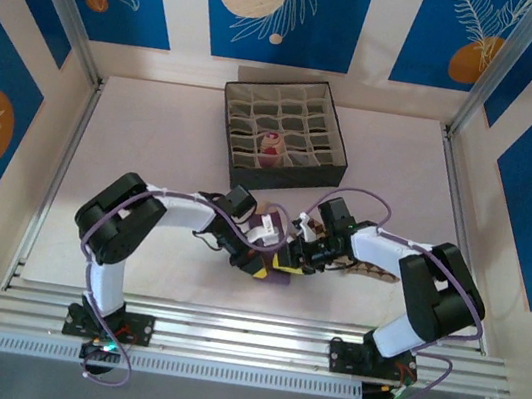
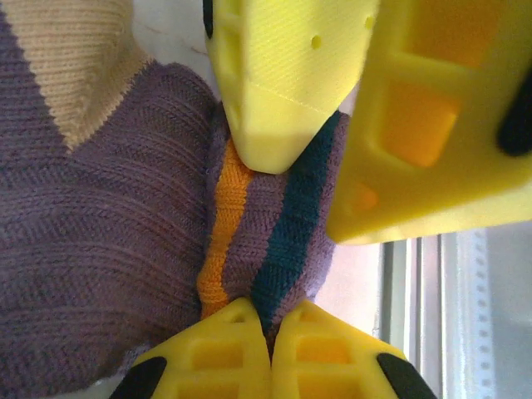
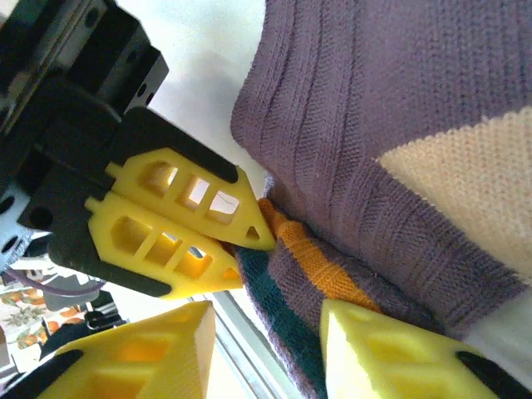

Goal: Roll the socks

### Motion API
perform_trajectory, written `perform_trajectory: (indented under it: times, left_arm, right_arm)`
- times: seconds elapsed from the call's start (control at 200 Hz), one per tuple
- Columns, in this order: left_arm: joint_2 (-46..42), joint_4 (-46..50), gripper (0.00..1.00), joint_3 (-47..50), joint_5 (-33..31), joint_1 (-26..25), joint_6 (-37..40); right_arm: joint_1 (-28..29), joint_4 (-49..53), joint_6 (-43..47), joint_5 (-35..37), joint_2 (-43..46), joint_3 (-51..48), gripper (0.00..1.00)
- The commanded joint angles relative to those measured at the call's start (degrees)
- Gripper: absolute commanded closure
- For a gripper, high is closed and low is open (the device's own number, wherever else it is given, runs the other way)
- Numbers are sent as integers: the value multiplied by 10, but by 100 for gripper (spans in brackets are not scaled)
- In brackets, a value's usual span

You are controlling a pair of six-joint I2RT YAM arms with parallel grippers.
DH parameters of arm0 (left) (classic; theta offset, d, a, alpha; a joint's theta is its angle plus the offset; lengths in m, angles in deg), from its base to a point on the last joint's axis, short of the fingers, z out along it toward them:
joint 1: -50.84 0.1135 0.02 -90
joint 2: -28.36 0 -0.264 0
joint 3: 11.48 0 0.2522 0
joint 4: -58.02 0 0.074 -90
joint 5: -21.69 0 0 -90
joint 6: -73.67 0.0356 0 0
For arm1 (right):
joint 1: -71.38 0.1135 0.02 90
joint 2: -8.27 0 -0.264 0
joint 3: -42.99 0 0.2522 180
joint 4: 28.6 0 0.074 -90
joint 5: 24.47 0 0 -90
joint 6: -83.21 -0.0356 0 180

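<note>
— What is being seen around the white table (image 1: 165, 133)?
— Behind it and at both sides, blue wall panels (image 1: 281, 10) with pale leaves and orange discs are being shown. Its near edge is being bordered by aluminium rails (image 1: 243, 343), and its top is being lit evenly.

purple sock (image 1: 276, 282): mostly covered | reddish item (image 1: 270, 147): too small to tell

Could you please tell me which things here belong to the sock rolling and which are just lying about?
Part of the job:
- purple sock, pinched at its striped cuff by the left gripper
- right gripper, open around that cuff
- patterned sock
- maroon-toed sock, sitting in the box

Just lying about:
- divided box
- table
</note>
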Motion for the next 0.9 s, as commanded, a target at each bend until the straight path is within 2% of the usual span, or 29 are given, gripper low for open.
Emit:
perform_trajectory:
  times: [0.0, 0.115, 0.305, 0.55, 0.68, 0.76, 0.895]
  left_arm:
    - [35, 31, 100, 11, 2, 14, -53]
    - [42, 10, 100, 18, 21, 24, -82]
    - [57, -10, 100, 25, 38, 38, -112]
    - [43, -28, 100, 41, 10, 44, -119]
    - [-23, -69, 88, 70, -23, 44, -103]
    - [-80, -98, 77, 93, -50, 43, -88]
    - [-157, -112, 69, 115, -82, 43, -30]
  right_arm:
    - [8, 6, -2, 18, 4, -16, 58]
    - [33, 37, 9, 80, 17, -10, 54]
    - [71, 73, -8, 167, 11, 10, 56]
    - [89, 109, -37, 218, -45, 29, 81]
    - [96, 134, -41, 229, -90, 51, 88]
    - [101, 139, -45, 238, -102, 57, 91]
    - [103, 142, -45, 235, -124, 64, 92]
